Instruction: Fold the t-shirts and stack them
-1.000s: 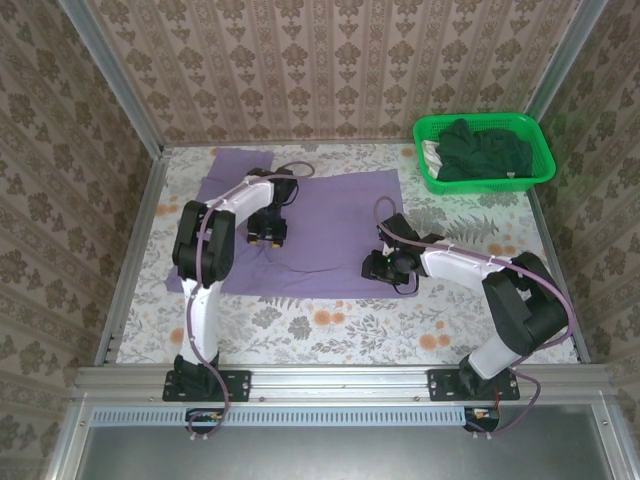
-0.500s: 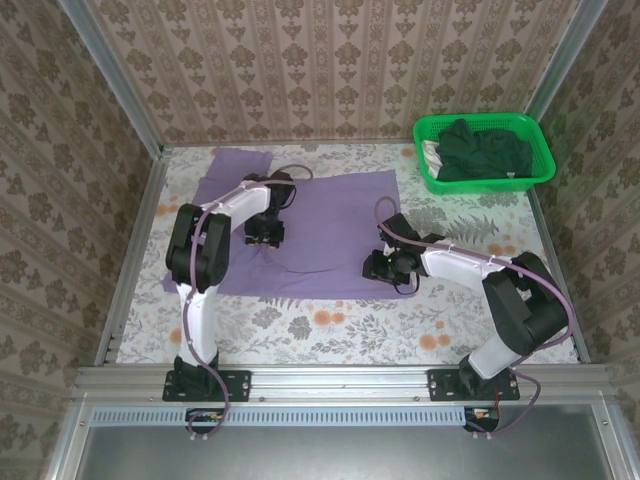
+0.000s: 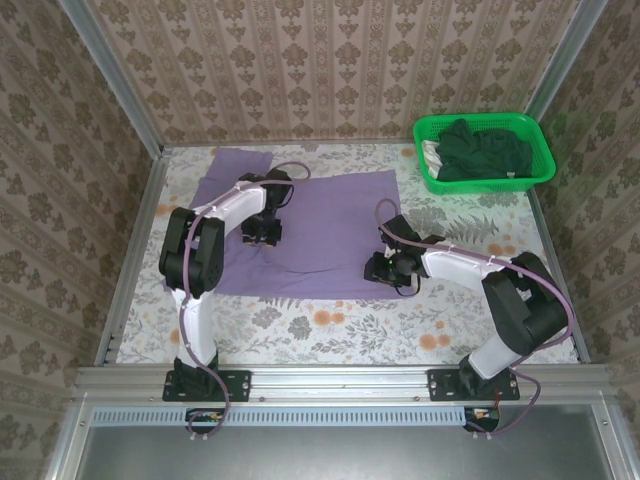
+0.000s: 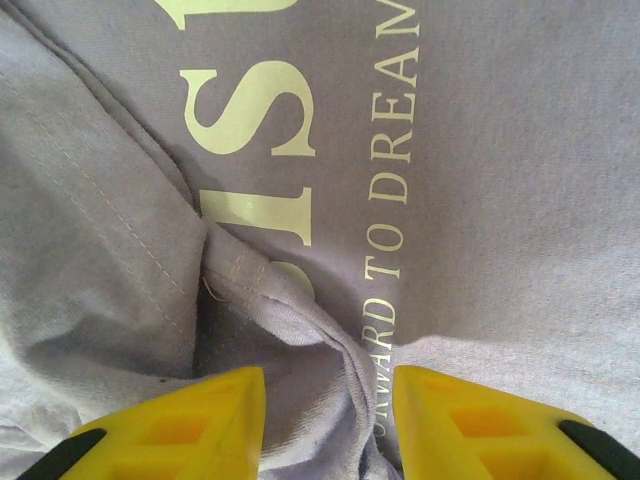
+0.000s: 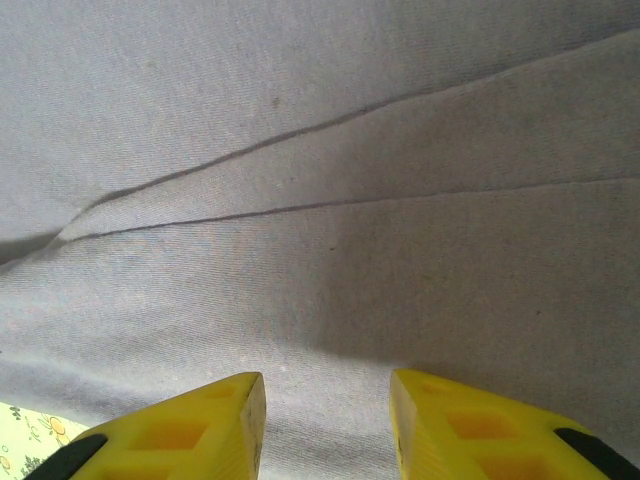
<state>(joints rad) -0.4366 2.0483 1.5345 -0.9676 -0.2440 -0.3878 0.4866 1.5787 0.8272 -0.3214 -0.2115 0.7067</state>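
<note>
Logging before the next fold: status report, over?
Left gripper open, straddling a raised fold on the lavender t-shirt. Right gripper open at its near right corner. Dark green t-shirts in the basket. No obstruction seen.

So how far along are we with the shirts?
Early. Done: the purple shirt lies spread on the table. In hand: the left hand is open astride a ridge of cloth by the lettering; the right hand is open over the shirt's near right edge. Left: folding it, then the green shirts in the basket; no stack yet.
</note>
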